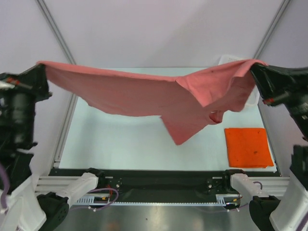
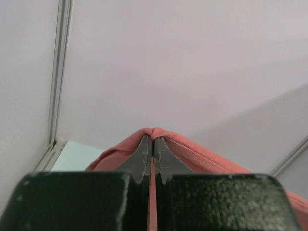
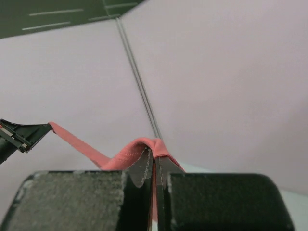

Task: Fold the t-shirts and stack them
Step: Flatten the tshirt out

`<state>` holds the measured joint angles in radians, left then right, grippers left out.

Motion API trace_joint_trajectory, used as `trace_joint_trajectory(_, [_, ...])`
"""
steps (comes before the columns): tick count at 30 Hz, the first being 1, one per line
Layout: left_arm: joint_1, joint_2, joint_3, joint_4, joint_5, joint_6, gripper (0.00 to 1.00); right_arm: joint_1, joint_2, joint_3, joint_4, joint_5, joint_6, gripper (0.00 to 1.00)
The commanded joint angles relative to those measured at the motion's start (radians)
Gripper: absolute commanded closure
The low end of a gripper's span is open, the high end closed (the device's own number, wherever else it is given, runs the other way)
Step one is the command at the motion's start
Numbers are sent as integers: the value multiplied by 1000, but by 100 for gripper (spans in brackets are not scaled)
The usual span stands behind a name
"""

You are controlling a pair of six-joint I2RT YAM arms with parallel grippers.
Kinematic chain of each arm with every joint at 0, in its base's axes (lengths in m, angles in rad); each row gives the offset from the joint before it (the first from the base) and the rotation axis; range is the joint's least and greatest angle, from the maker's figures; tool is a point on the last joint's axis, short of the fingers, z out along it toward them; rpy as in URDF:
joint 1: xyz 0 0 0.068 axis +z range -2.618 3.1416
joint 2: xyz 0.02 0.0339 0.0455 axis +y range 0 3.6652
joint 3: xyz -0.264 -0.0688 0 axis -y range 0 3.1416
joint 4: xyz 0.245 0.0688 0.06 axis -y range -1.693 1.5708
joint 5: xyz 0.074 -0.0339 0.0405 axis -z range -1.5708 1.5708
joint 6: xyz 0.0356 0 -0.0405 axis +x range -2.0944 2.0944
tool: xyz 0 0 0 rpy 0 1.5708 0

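Left gripper [image 2: 153, 140] and right gripper [image 3: 154, 153] both clamped on the pink-red t-shirt [image 1: 144, 91], which hangs in the air between them.
Each pair of jaws is pressed together with a fold of the cloth's edge pinched at the tips, the left at the shirt's left end and the right at its right end. Near right of the table [image 1: 120, 144]: orange t-shirt [image 1: 248, 147], a flat folded rectangle lying apart from the other. Above mid-table the pink-red t-shirt spans arm to arm, upper edge sagging slightly, with a pointed flap hanging lowest right of centre. Contact with the table cannot be told.
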<state>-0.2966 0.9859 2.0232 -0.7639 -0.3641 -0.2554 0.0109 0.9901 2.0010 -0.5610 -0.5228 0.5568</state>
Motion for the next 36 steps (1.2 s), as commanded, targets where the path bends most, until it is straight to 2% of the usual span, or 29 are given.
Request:
trace_joint_trajectory(1, [-30,-62,45,80,-18,53,100,-3,-4,103,44,-2,3,100])
trace_joint_trajectory(5, [-35,-128,37,147,2,71,100,-3,4,215,50,4,20,100])
trace_joint_trajectory(8, [-36,-148,6,167,-2,96,100,-3,4,208,59,15,17,100])
trace_joint_trajectory(11, [-36,-130,-36,176,-10,99,100,-3,-10,107,110,30,22,100])
trace_joint_trajectory(14, [-36,-102,-121,205,-33,108,100,-3,-27,-62,212,46,49,100])
trace_joint_trajectory(17, [-36,-101,-314,335,-104,139,98,-3,-4,-218,283,50,52,100])
trace_joint_trajectory(18, [-36,-99,-421,377,-119,149,98,-3,5,-252,303,49,60,100])
trace_joint_trajectory(20, [-35,-78,-510,483,-157,186,94,-3,41,-350,377,46,60,100])
trace_joint_trajectory(25, [-4,118,-673,639,-228,290,90,-3,172,-456,443,76,-20,100])
trace_joint_trajectory(27, [10,195,-713,761,-255,356,91,-3,258,-507,475,70,-26,100])
trace_joint_trajectory(29, [48,333,-699,833,-265,367,92,-2,364,-537,512,66,-34,100])
trace_joint_trajectory(31, [92,417,-673,854,-201,284,93,6,442,-538,596,55,-17,100])
trace_joint_trajectory(32, [140,513,-663,857,-182,262,94,18,481,-521,616,56,-26,100])
trace_joint_trajectory(35, [203,716,-555,836,-101,170,99,26,651,-446,648,70,-40,100])
trace_joint_trajectory(36, [211,778,-472,821,-95,159,100,30,703,-391,674,72,-35,100])
